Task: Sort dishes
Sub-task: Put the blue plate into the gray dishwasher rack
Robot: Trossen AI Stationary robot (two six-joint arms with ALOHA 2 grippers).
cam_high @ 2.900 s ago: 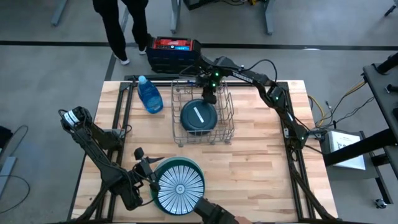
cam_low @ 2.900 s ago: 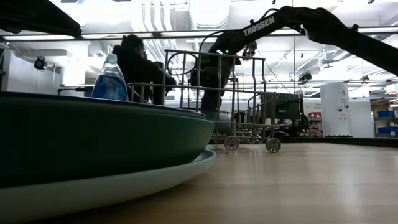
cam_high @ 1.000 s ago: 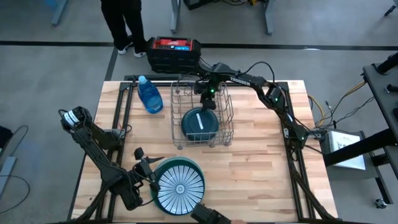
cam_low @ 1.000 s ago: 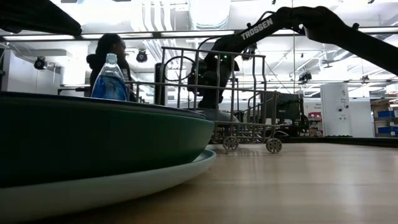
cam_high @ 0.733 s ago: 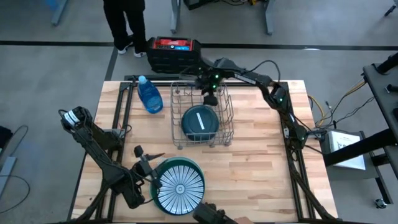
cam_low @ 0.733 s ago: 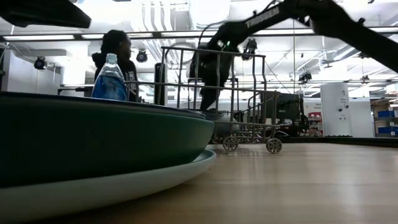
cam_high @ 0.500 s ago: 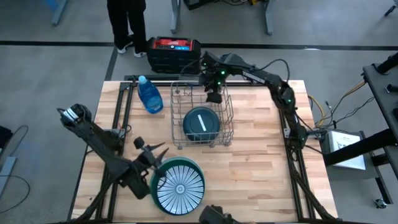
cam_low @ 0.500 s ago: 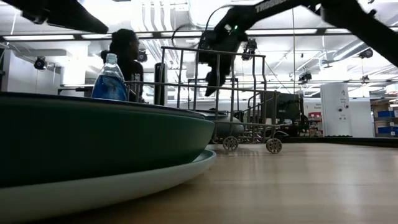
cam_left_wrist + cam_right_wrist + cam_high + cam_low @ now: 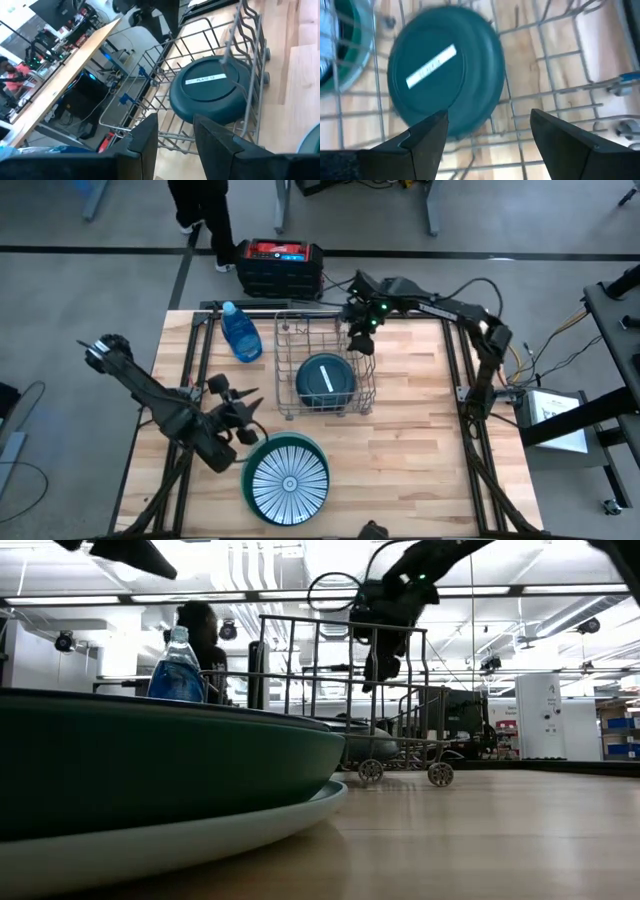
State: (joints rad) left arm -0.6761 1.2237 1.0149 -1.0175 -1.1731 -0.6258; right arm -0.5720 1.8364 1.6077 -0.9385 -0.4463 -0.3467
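Observation:
A dark teal plate (image 9: 325, 380) lies bottom up inside the wire rack (image 9: 287, 370), with a white label on its base; it also shows in the left wrist view (image 9: 210, 92) and the right wrist view (image 9: 445, 70). The white plate with dark stripes (image 9: 288, 477) sits on a green plate (image 9: 318, 448) near the table's near edge, filling the low view's foreground (image 9: 150, 780). My right gripper (image 9: 360, 340) (image 9: 490, 145) hovers open above the rack's far right corner. My left gripper (image 9: 243, 412) (image 9: 175, 145) is open, raised to the left of the stack. The red plate is out of view.
A blue bottle (image 9: 240, 332) stands left of the rack near the far edge. A black and red case (image 9: 280, 265) sits just beyond the table, and a person (image 9: 200, 210) walks on the floor behind it. Bare wood lies right of the rack and the stack.
My right gripper has risen out of the rack and swung toward the table's right edge; the teal plate stays lying in the rack. My left gripper has lifted away from the striped plate's left rim, toward the far edge and up. The person has walked farther off.

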